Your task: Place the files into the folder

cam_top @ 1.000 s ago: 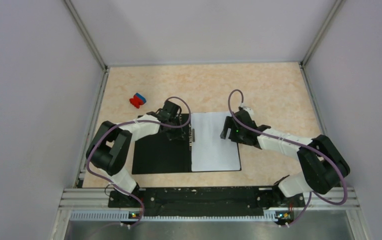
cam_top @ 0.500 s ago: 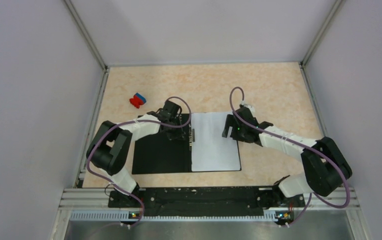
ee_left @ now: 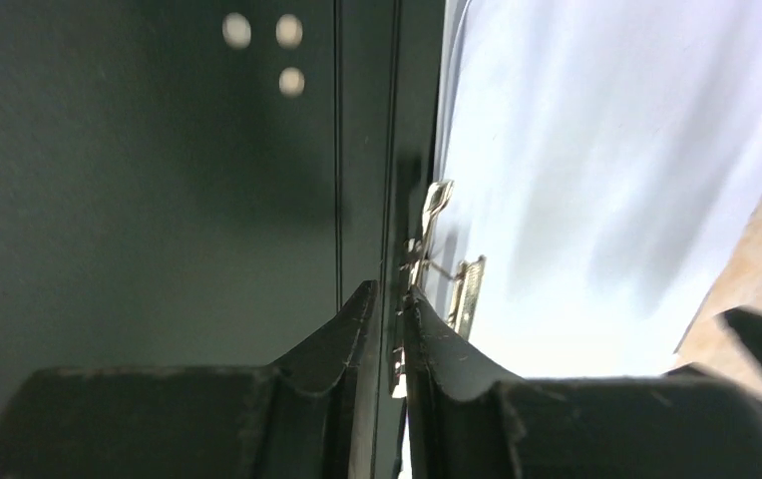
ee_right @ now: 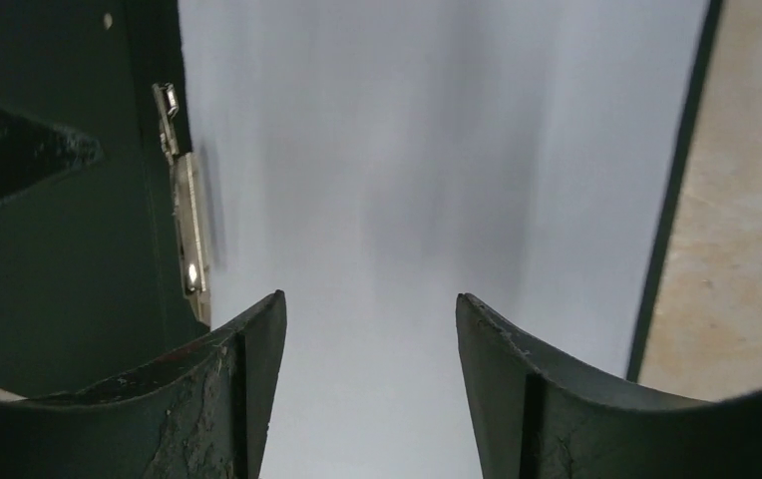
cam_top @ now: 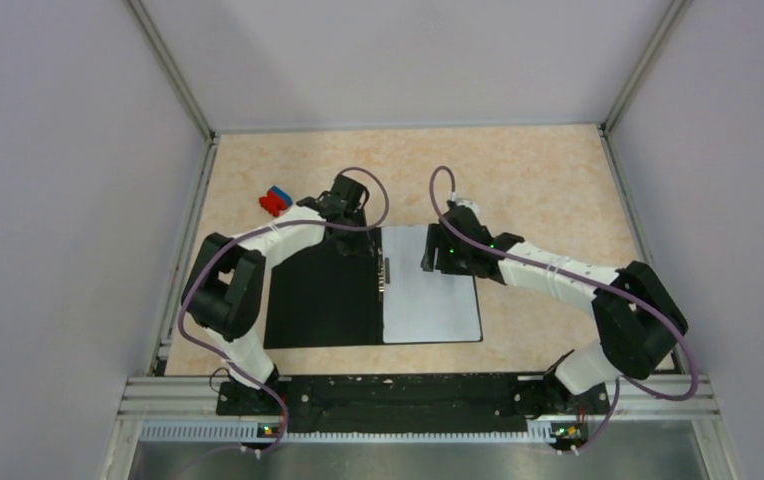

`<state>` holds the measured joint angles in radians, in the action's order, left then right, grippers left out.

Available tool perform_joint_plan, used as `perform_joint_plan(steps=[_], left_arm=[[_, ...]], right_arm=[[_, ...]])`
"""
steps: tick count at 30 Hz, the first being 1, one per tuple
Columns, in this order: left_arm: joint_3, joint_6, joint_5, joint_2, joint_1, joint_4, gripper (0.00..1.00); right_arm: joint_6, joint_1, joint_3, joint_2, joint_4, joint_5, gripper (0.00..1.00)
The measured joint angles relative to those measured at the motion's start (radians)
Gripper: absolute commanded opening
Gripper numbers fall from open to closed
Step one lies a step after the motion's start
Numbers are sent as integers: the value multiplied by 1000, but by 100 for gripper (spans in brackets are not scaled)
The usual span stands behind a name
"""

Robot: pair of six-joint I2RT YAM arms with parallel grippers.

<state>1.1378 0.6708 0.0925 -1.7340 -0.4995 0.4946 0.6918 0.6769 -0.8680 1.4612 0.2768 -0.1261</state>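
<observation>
The folder point(cam_top: 318, 300) lies open on the table, black inside up, with the metal clip point(cam_top: 386, 275) along its spine. The files point(cam_top: 433, 305) lie as a white stack on its right half; the top sheet looks blank. My left gripper point(cam_top: 356, 238) is at the far end of the spine. In the left wrist view its jaws point(ee_left: 389, 299) are nearly shut, with part of the metal clip point(ee_left: 467, 289) between them. My right gripper point(cam_top: 433, 258) hovers over the far part of the files. In the right wrist view it point(ee_right: 369, 299) is open and empty above the white sheet point(ee_right: 407, 150), with the clip point(ee_right: 190, 230) to its left.
A small red-and-blue block point(cam_top: 275, 201) sits on the table to the far left of the folder. Grey walls with metal frame posts enclose the beige tabletop point(cam_top: 548, 190). The arms' base rail point(cam_top: 398, 395) runs along the near edge.
My right gripper has moved left over the files towards the spine. My left wrist has swung towards the far side, and its fingers have risen and moved to the far end of the spine.
</observation>
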Motion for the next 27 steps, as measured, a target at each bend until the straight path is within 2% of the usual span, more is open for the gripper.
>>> perform_joint_plan(steps=[6,11,15,21,27], left_arm=[[100,-4,26,-65,66,7,27],[190,-4,95,-170,116,18,30],[234,-4,153,-220,130,23,30],[252,-3,214,-243,127,24,30],[252,-4,240,-255,127,23,31]], right_arm=[[6,103,-93,112,-1,10,61],[9,134,-149,180,-2,11,61],[15,134,-149,182,6,-17,53],[16,122,-134,180,31,-79,36],[12,64,-35,123,61,-128,28]])
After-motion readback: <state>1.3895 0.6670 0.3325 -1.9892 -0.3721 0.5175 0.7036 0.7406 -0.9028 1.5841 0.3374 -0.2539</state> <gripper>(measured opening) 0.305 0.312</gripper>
